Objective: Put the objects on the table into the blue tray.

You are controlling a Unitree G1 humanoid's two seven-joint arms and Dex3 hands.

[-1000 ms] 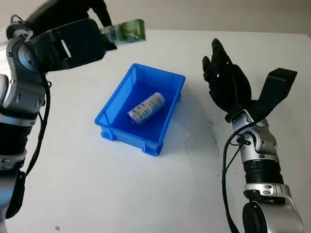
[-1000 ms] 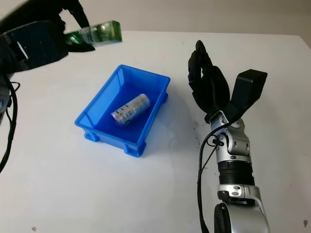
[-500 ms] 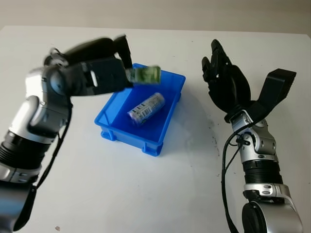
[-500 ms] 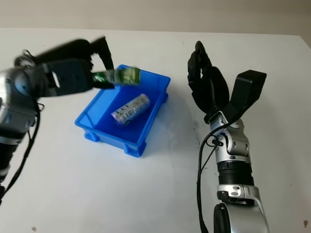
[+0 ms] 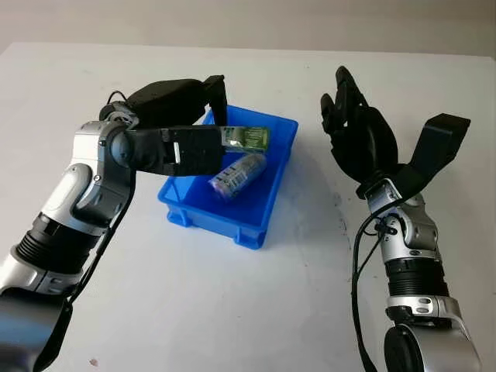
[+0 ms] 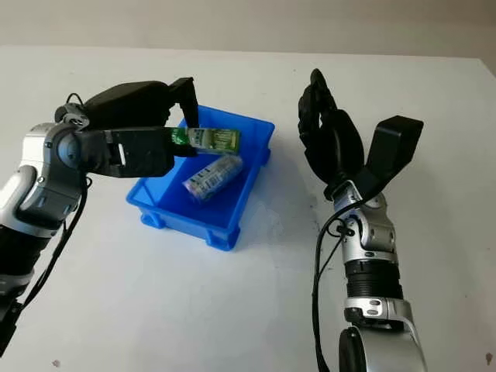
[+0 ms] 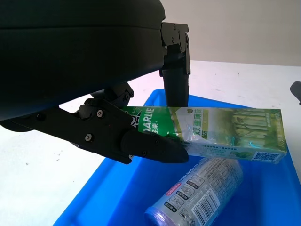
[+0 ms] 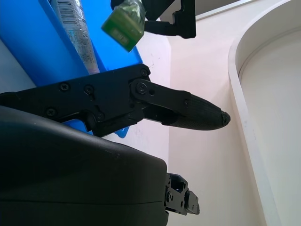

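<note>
Your left hand (image 5: 203,139) reaches in from the near left and hangs over the blue tray (image 5: 263,213), with its fingers (image 7: 141,143) pinched on a green toothpaste box (image 5: 248,137). You can see in the left wrist view that one finger presses the box from the near side while another comes down behind it, so the grip falls on the end nearest the palm. The box (image 7: 225,127) lies roughly level in that grip, its free end pointing away from the hand and out above the tray's inside. It is off the tray floor and apart from what lies below it.

Under the box, on the tray floor, you have a silver cylindrical pack (image 5: 237,173) with printed labels, lying on its side and slanted across the tray. In the left wrist view the pack (image 7: 202,197) sits just beneath the box, not touching it.

Around the tray, the white table (image 5: 194,310) carries it a little left of the middle of your view, with the tray's long sides running away from you at a slant.

Your right hand (image 5: 358,136) stands well to the right of the tray, raised off the table on its roughly level forearm, open and holding nothing, palm turned toward the tray. From the right wrist view you can look past one finger (image 8: 188,110) to the tray's edge (image 8: 47,56) and the green box end (image 8: 123,21) beyond it.
</note>
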